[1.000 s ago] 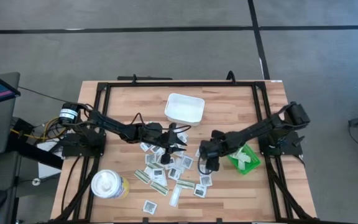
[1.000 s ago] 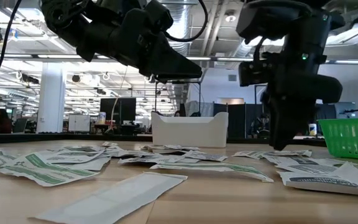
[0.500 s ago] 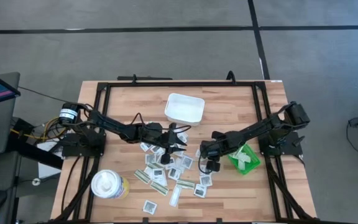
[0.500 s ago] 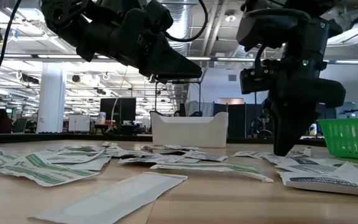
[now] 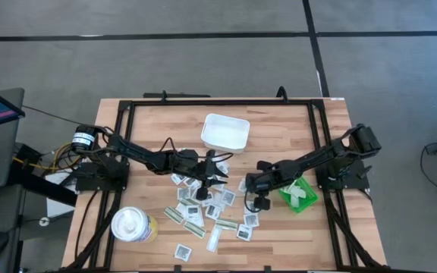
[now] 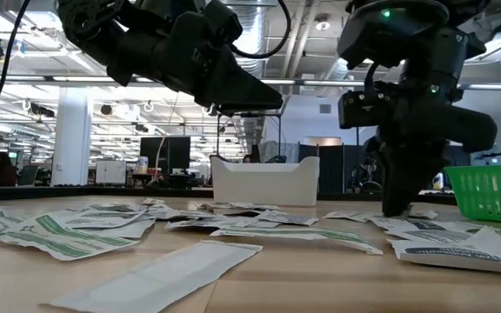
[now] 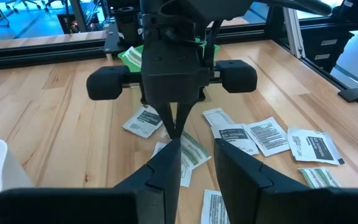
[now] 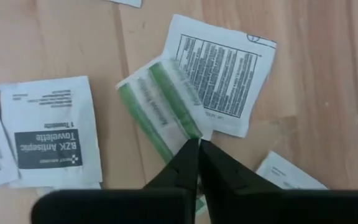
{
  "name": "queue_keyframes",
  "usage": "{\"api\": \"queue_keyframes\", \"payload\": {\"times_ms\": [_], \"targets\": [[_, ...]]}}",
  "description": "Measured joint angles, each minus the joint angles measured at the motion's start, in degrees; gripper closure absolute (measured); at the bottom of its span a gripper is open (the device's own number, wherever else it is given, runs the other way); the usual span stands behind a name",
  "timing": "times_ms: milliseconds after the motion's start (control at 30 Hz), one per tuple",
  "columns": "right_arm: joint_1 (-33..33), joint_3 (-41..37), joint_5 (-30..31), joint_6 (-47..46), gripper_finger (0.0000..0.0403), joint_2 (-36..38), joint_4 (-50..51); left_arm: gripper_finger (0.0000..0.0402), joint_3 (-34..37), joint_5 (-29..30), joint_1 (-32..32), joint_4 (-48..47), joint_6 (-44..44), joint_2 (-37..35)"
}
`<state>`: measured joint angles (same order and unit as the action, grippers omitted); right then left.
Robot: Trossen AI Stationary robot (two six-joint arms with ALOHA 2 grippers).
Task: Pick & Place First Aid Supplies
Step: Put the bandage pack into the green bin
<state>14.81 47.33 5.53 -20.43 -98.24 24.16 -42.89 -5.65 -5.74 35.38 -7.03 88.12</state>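
i had the right gripper pinched together on the end of a green-striped strip, just beside the green bin. it looked light and floppy, likely slippery; an edge pinch seemed best. left gripper hung apart.

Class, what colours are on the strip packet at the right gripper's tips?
White with green stripes, clearest in the right wrist view: strip packet, right gripper.

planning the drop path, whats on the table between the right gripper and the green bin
In the high view, only bare wood shows between the right gripper and the green bin.
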Motion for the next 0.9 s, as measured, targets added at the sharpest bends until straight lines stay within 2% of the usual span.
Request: {"api": "queue_keyframes", "payload": {"times_ms": [133, 267, 400, 533, 700, 800, 900], "targets": [[0.7, 1.2, -1.3, -0.6, 0.0388, 2.0, 1.3, 0.0305, 0.0, 0.0, 0.0, 0.0, 0.0, 0.0], [2.4, 5.3, -1.8, -2.0, 0.04, 6.1, 4.7, 0.0305, 0.0, 0.0, 0.0, -0.2, 0.0, 0.0], [5.1, 8.8, 1.6, -5.8, 0.04, 10.7, 13.7, 0.0305, 0.0, 0.0, 0.0, -0.5, 0.0, 0.0], [9.4, 10.6, 5.9, -18.3, 0.04, 15.9, 26.8, 0.0305, 0.0, 0.0, 0.0, -0.7, 0.0, 0.0], [15.8, 7.8, 8.7, -42.2, 0.0401, 19.8, 40.5, 0.0305, 0.0, 0.0, -0.3, -0.7, 0.0, 0.0], [19.3, 4.6, 8.7, -54.4, 0.0399, 20.4, 44.3, 0.0305, 0.0, -0.1, -0.5, -0.7, 0.0, 0.0], [20.9, 0.9, 6.6, -59.9, 0.0383, 20.5, 44.9, 0.0305, 0.0, -0.1, -0.6, -0.6, 0.0, 0.0]]}}
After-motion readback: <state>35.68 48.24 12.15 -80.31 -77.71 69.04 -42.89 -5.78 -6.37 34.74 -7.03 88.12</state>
